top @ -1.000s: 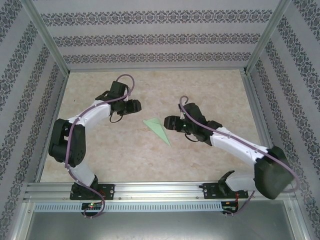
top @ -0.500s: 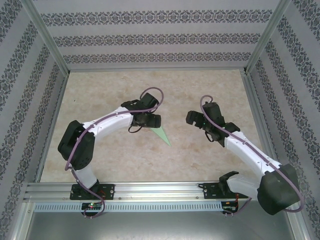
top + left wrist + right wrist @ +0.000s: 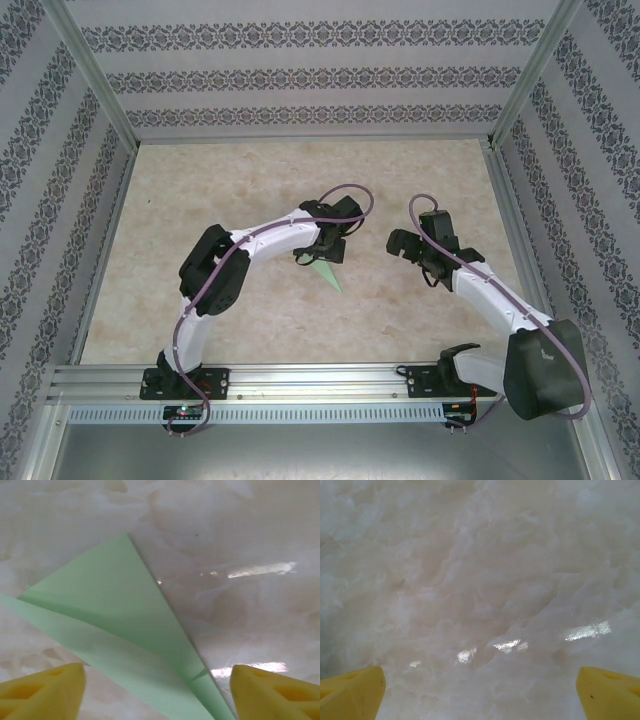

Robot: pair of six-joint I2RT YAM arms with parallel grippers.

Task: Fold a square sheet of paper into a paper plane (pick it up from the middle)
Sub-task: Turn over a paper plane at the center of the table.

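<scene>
From above, the paper plane (image 3: 330,278) lies flat near the middle of the tabletop (image 3: 200,190), your left tool (image 3: 320,252) over its wide end, the right tool (image 3: 400,243) near, to its right. At the left wrist, the fingers (image 3: 42,690) stand apart, empty, straddling thin, light, slippery paper; pinch its stiffer centre fold, I'd judge. At the right wrist, that tool's fingers (image 3: 350,690) gape over bare tabletop.

Left arm (image 3: 270,235) above the paper plane (image 3: 328,275); open tabletop (image 3: 200,180) elsewhere, seemingly.
</scene>
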